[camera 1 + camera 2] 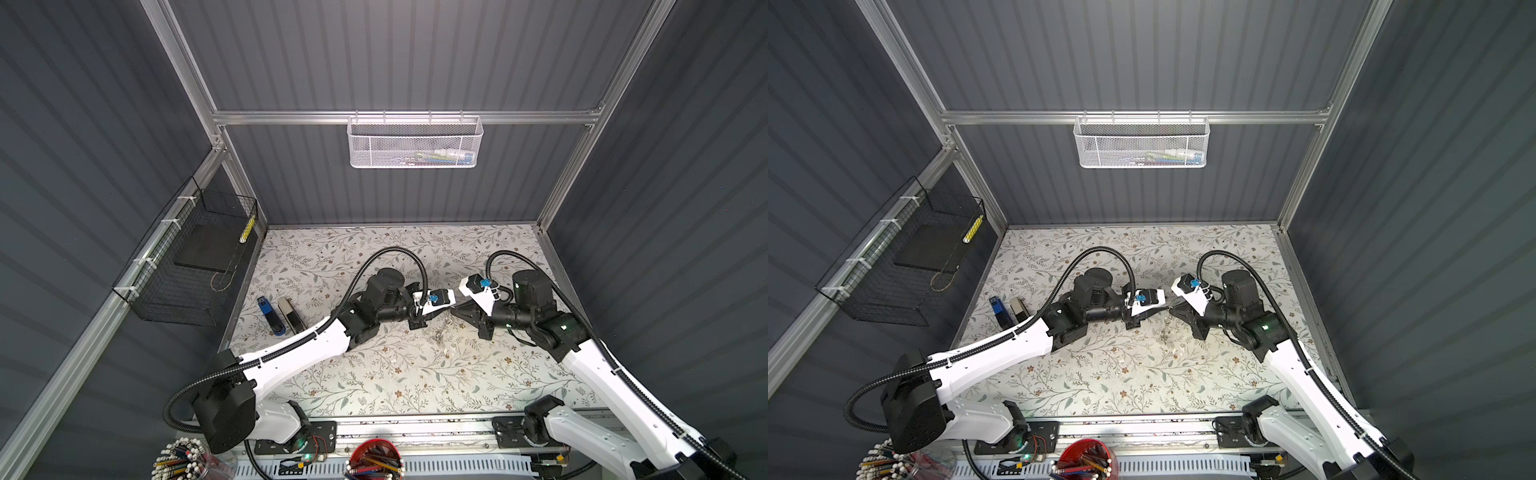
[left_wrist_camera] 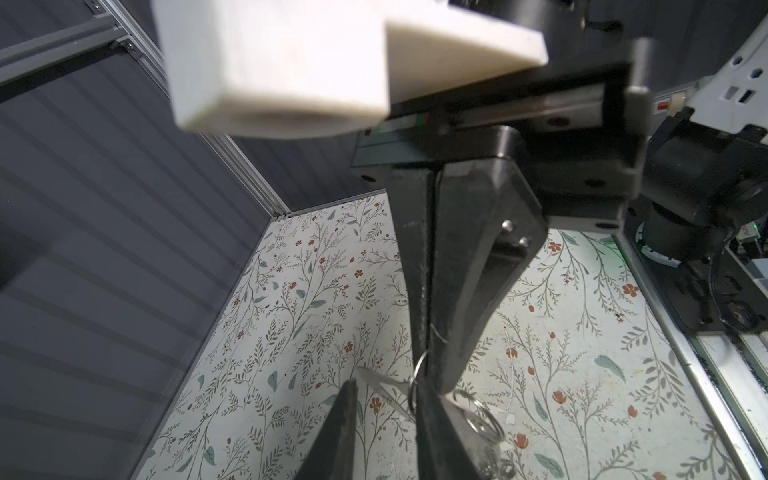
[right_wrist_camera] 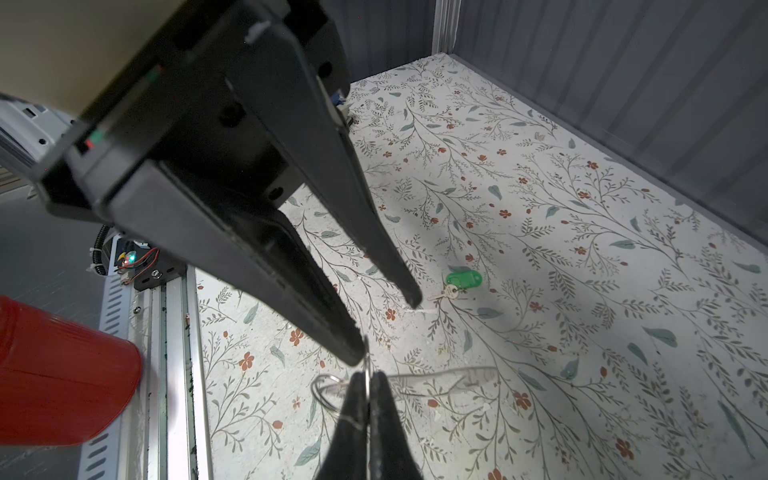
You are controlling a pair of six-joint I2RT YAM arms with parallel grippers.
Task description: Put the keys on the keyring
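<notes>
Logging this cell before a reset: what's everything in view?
keyring: one, silver wire, pinched in the right gripper
key: one, silver, at that ring, between the grippers
green-tagged key: one, silver, lying on the table
blue stapler: one, blue, table's left edge
grey stapler: one, grey, beside the blue one
mesh basket: one, white, back rail
wire basket: one, black, left wall
clear cup: one, pencils inside, front edge
red cup: one, pencils inside, front edge
table: one, floral
left gripper: one, black, open, beside the ring
right gripper: one, black, shut on the keyring
</notes>
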